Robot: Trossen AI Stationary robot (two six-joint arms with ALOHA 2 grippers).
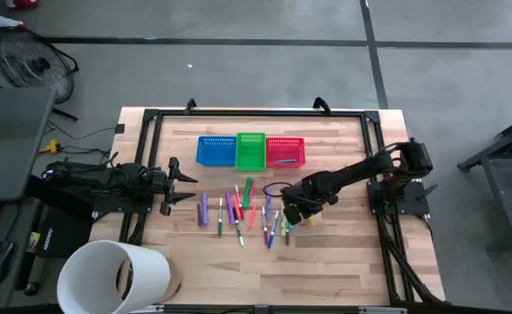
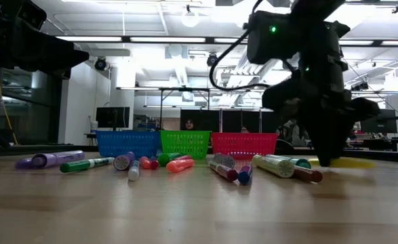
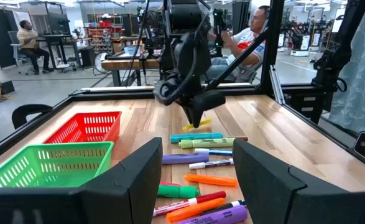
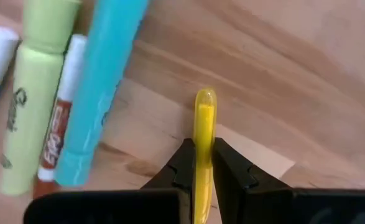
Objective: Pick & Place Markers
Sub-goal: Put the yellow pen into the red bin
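The right gripper [image 4: 200, 163] has its jaws closed tight on a yellow marker [image 4: 203, 130], low over the table [image 1: 343, 253] at about 4 o'clock from the middle. The other markers [image 1: 238, 209] lie spread at the middle. The left gripper [image 1: 184, 184] waits at 9 o'clock, jaws open. Three baskets [image 1: 250, 150] sit at 12 o'clock.

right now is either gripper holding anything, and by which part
The right gripper is shut on a yellow marker, pinched partway along its barrel, one end sticking out past the fingertips. The left gripper is open and holds nothing.
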